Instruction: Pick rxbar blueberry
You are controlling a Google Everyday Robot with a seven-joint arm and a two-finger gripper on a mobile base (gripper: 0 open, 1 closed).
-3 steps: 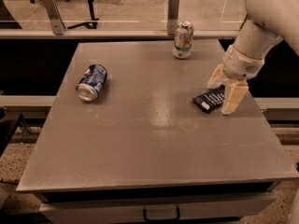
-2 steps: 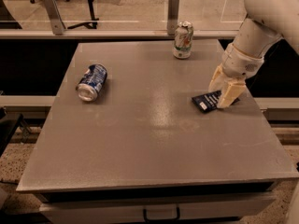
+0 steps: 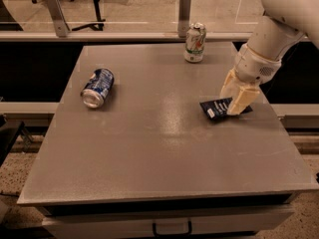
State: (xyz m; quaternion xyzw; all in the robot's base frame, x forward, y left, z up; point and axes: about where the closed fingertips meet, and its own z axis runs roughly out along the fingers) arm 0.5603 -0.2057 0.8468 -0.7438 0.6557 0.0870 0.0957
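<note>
Reaching down near the right edge of the grey rectangular tabletop [image 3: 149, 153], the robot's cream-coloured gripper [image 3: 232, 105] meets the rxbar blueberry [image 3: 213, 108], a small flat snack bar in a dark navy-blue wrapper. The gripper is clamped on the wrapper. The white arm drops steeply from above, probably because a bar this thin, lying flat, can only be taken from the top. The bar rests about midway along the right edge, skewed to it. A small white patch marks the end turned toward the table's middle, and the other end sticks out past the gripper. 2 cans stand well apart from the work: a blue aluminium soda can [image 3: 97, 87] on its side near the left edge, and a white-green soda can [image 3: 194, 43] upright at the far edge.
</note>
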